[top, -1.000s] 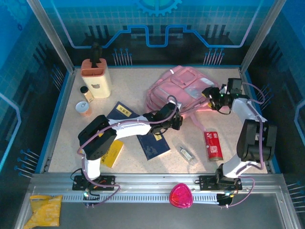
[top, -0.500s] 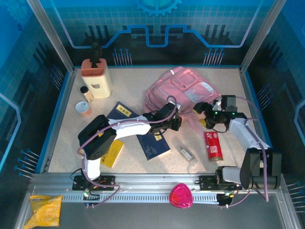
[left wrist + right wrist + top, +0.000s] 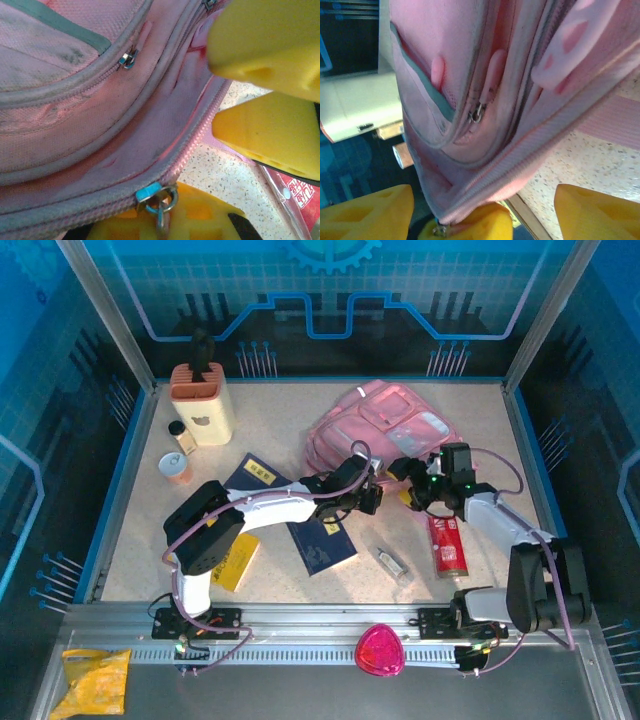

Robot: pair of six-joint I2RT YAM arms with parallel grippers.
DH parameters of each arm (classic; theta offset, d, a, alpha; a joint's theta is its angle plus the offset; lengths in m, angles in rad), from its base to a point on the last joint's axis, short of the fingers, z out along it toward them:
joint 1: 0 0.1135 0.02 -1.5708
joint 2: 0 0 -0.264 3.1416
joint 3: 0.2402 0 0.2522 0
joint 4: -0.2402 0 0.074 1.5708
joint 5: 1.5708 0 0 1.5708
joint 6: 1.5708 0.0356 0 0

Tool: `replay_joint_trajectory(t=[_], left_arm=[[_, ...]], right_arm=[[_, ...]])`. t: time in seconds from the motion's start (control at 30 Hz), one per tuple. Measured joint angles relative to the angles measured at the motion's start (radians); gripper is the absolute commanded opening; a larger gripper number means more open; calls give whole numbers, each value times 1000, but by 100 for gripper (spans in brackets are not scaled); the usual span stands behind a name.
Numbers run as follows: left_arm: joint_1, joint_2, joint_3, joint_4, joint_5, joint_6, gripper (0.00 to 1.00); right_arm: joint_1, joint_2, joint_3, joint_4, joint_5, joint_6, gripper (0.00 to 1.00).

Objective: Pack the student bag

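The student bag (image 3: 375, 430), a large pink backpack, lies at the back right of the table. My left gripper (image 3: 372, 496) is at its near edge, shut on the metal zip pull (image 3: 162, 212) below a blue-tabbed slider (image 3: 149, 193). My right gripper (image 3: 408, 483) is open just right of the left one, pointing at the same edge. In the right wrist view the bag (image 3: 485, 90) hangs between my right gripper's (image 3: 480, 202) spread yellow fingers (image 3: 367, 212), and the left gripper's yellow finger (image 3: 477, 222) shows under the hem. The right gripper's fingers (image 3: 265, 37) also show in the left wrist view.
A red packet (image 3: 447, 545) lies under the right arm and a small bottle (image 3: 390, 562) to its left. Two blue books (image 3: 322, 543) and a yellow packet (image 3: 235, 560) lie under the left arm. A cream holder (image 3: 203, 405) and a small can (image 3: 177, 468) stand back left.
The right gripper has swung from the bag's right side down and left to its near edge, beside the left gripper. The left gripper has stayed on the zip pull.
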State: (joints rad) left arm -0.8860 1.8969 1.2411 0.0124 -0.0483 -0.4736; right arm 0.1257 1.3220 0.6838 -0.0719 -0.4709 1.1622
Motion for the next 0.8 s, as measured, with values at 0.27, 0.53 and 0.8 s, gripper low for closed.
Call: replay_joint_trajectory(t=[0.27,0.53,0.8], left_arm=[[0,0,0,0,14,0,0],[0,-4,10,-27,27,2,0],[40,-80,23,-120,54,49,0]], right_arm=[[23,89,0,105,50,73,43],[24,134,29,69,63,31,5],[-19,141,155,-89,12,-136,0]])
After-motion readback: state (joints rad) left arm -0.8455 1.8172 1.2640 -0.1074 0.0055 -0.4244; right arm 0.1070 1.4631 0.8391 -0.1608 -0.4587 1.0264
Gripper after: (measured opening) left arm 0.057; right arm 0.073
